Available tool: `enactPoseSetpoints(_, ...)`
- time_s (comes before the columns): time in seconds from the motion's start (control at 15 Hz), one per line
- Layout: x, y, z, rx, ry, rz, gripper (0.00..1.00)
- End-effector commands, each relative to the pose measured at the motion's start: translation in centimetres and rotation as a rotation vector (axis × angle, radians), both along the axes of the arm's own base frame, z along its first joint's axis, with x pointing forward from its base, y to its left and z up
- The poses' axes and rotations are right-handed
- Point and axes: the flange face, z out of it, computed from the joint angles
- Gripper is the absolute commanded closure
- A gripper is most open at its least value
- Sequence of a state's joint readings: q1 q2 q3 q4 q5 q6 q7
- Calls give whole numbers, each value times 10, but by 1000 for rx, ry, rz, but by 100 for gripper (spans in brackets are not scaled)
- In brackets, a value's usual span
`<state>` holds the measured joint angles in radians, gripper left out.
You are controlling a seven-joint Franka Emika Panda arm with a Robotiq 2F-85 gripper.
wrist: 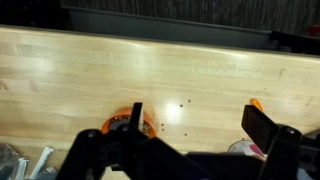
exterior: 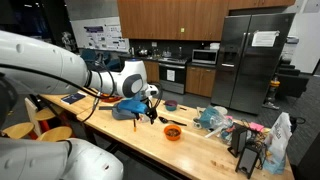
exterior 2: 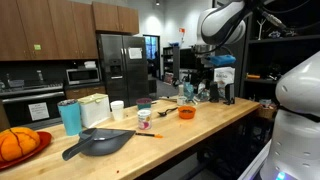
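Here, the black jaws of the white robot arm point(exterior: 60, 60) hang above the long light wooden table point(exterior: 130, 140) and stand wide open with nothing between them. In the wrist view the two dark fingers point(wrist: 137, 120) are far apart, with bare wood showing in the gap.

The small round orange bowl point(exterior: 172, 131) sits on the table near the jaws, below them and a little to one side in an exterior view. From the wrist it lies partly behind one finger point(wrist: 118, 122), apart from it. It also shows on the table point(exterior 2: 186, 113), in front of the clutter towards the far end.

A blue object point(exterior: 128, 107) is attached to the arm just above the jaws, and a crumpled clear plastic bag point(exterior: 210, 118) lies beyond the bowl.

Towards the other end of the table there are:
- a flat dark grey pan point(exterior 2: 100, 142)
- a teal tumbler point(exterior 2: 69, 117) standing upright
- a white cup point(exterior 2: 117, 110)
- a round orange ball point(exterior 2: 15, 145) on a red plate

A tall stainless steel refrigerator point(exterior: 250, 60) stands against the back wall, under brown wooden cabinets point(exterior: 170, 18).
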<state>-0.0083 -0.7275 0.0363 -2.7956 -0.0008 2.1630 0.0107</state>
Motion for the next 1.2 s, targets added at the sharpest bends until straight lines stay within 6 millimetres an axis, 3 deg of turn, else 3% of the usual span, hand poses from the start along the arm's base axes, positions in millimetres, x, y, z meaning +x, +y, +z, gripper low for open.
enactPoseSetpoints(0.0, 0, 0, 1, 0, 1, 0, 0)
enactPoseSetpoints(0.4, 0, 0, 1, 0, 1, 0, 0)
enactPoseSetpoints(0.67, 2, -21, 2, 42, 12, 0, 0)
enactPoseSetpoints(1.13, 46, -56, 24, 105, 30, 49, 0)
